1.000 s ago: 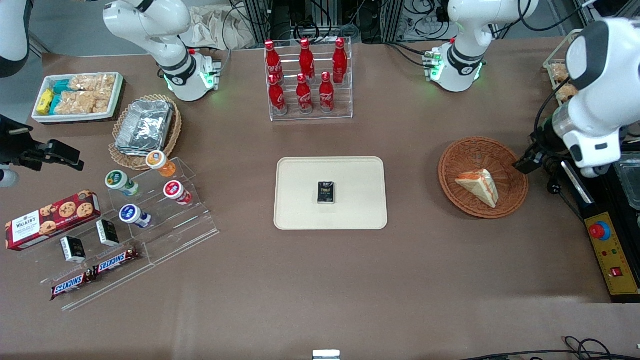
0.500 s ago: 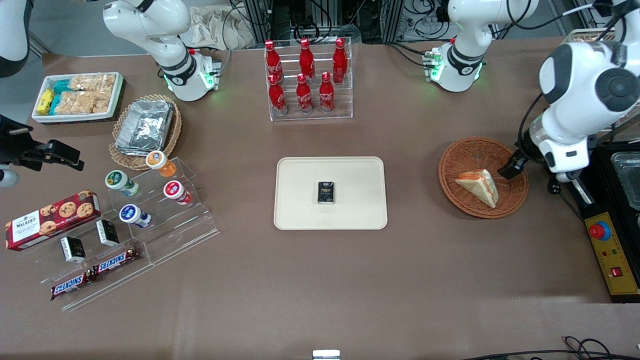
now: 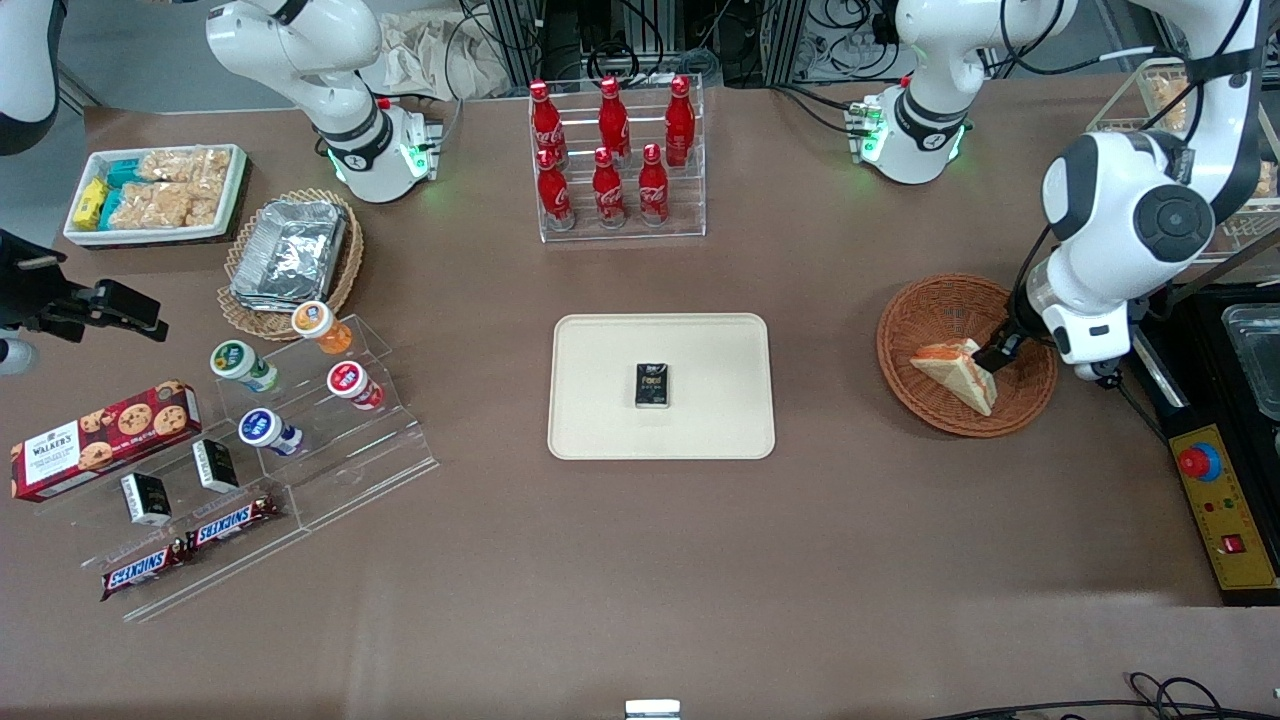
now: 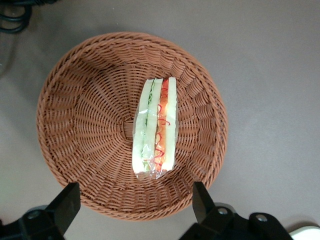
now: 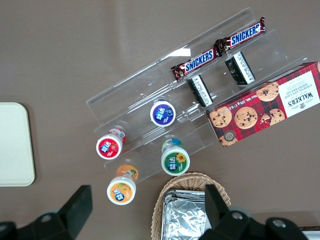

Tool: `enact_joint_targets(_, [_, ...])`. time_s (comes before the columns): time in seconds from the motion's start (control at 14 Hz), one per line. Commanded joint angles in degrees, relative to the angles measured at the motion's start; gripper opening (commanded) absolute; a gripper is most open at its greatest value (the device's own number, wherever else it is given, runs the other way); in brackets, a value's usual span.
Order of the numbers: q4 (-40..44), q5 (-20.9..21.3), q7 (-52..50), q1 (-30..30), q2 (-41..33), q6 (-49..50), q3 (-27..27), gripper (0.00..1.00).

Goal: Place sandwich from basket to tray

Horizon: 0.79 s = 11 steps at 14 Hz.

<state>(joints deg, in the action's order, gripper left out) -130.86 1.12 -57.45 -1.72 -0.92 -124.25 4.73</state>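
**My claw hovers open over the sandwich, nothing moved yet**

Reading the front view from its left edge across: a bin of snacks [image 3: 155,195], a tan basket with foil trays [image 3: 290,255], and clear steps carrying small tubs [image 3: 300,385], a cookie box [image 3: 105,440] and chocolate bars [image 3: 190,545] sit toward the parked arm's end of the desk [image 3: 640,560]. A rack of red bottles [image 3: 615,155] stands mid-desk, farther from the camera than the tray.

The tray [image 3: 720,420] lies at the centre. It is cream and flat, with one small dark packet [image 3: 653,385] on it and bare space all round that packet.

Toward my end sits the round brown basket [image 3: 920,310]. The sandwich [image 3: 955,372] lies inside it, a wrapped wedge with green and red filling showing along its edge in my wrist view [image 4: 156,127].

My claw [image 3: 995,352] hangs just above the sandwich, over the basket. Its fingers [image 4: 67,205] are spread wide, one to each side of the wedge, and they hold nothing.

I judge the task barely begun: I am lined up for the grasp. Still left are lowering, closing on the sandwich, lifting it out, carrying it to the tray and setting it down on a bare part beside the packet.
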Motion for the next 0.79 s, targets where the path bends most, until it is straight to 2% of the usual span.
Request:
enact_joint_targets(0.0, [-2.1,-0.2,-0.6,-0.1,0.5,-4.2,0.1,1.00])
enact_joint_targets(0.71, [-9.6,-0.2,-1.8,0.1,3.8,-17.1,0.1,1.00])
